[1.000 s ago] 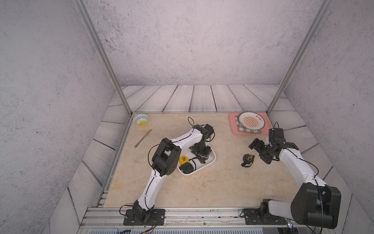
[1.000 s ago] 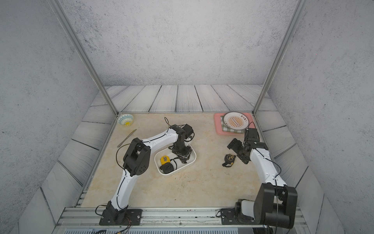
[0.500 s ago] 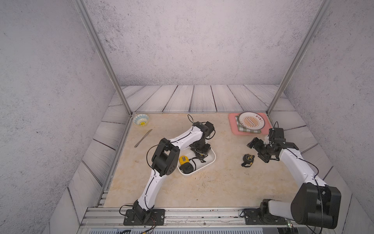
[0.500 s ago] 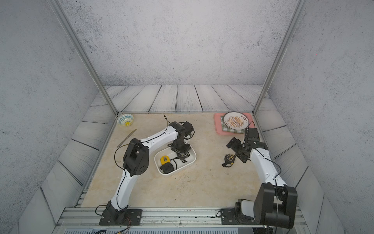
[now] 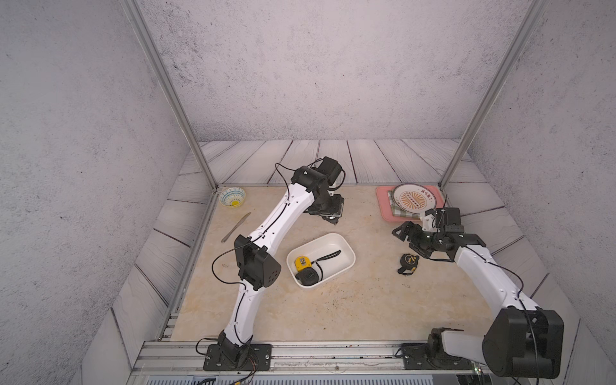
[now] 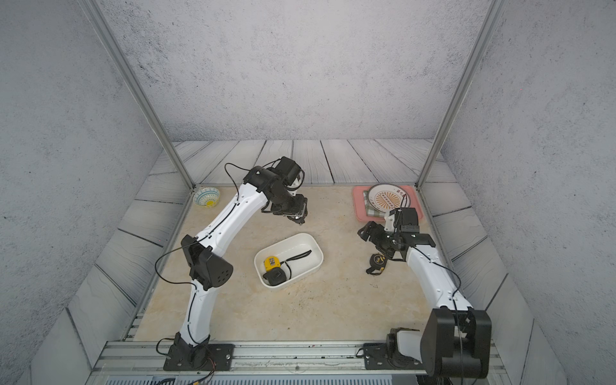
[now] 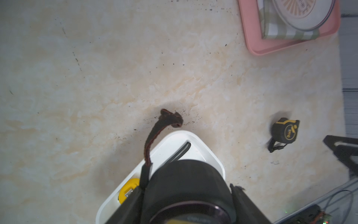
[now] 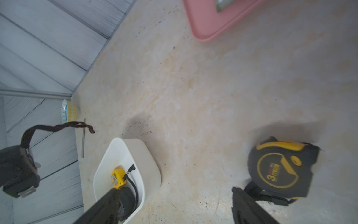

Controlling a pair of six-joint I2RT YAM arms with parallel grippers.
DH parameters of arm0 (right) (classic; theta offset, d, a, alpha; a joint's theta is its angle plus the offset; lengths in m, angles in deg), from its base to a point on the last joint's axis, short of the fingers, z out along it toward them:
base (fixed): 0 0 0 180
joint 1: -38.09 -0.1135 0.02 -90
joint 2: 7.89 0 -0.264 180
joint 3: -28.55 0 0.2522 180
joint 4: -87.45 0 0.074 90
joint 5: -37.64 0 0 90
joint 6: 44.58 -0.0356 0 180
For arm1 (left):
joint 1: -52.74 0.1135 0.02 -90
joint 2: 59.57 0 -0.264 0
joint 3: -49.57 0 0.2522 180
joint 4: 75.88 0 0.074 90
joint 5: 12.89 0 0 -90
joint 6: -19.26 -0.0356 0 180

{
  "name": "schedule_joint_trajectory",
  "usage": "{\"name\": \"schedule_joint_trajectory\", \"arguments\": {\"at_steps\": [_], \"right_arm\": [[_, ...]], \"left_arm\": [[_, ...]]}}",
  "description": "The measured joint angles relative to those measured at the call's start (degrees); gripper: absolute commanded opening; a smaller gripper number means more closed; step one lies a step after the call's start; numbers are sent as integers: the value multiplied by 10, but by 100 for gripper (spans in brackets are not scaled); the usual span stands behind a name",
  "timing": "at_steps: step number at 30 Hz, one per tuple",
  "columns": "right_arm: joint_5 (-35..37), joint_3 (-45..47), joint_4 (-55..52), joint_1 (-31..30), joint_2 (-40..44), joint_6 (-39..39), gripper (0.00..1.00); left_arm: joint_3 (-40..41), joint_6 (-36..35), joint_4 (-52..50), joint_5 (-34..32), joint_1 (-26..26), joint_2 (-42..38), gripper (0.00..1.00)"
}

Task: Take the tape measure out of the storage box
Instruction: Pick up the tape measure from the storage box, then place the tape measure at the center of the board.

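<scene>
the left gripper (image 5: 328, 215) hangs above the mottled beige stone-look tabletop (image 5: 333, 310), behind the storage box (image 5: 340, 271). its fingers pinch the round, matte black tape measure (image 7: 186, 180), and a frayed dark fabric strap (image 7: 155, 135) juts out from the case. the storage box is a shallow, smooth white plastic tub with rounded corners, lying aslant near the table's middle. at its near end a small yellow tape measure (image 5: 301, 263) sits against a dark tape measure (image 5: 309, 277), and a thin black loop (image 5: 328, 256) trails across the bare floor of the tub. the right gripper (image 5: 408, 240) has its fingers spread wide with nothing between them. it is near a rubbery black-and-yellow tape measure (image 8: 282, 170) marked 3m, which lies flat on the table well apart from the box. at the far left corner stands a blue-patterned bowl (image 5: 232, 197) with a flat metal knife (image 5: 235, 227) near it. at the far right, a pink tray (image 5: 383, 208) holds a checked cloth (image 5: 398, 210) under a round plate (image 5: 414, 199).
</scene>
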Motion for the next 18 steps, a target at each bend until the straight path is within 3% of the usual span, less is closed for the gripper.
{"name": "schedule_joint_trajectory", "arguments": {"at_steps": [3, 9, 18], "right_arm": [[-6, -7, 20, -36, 6, 16, 92], [-6, -50, 61, -96, 6, 46, 92], [5, -111, 97, -159, -14, 79, 92]], "left_arm": [[38, 65, 42, 67, 19, -20, 0], [225, 252, 228, 217, 29, -73, 0], [315, 483, 447, 316, 24, -94, 0]]}}
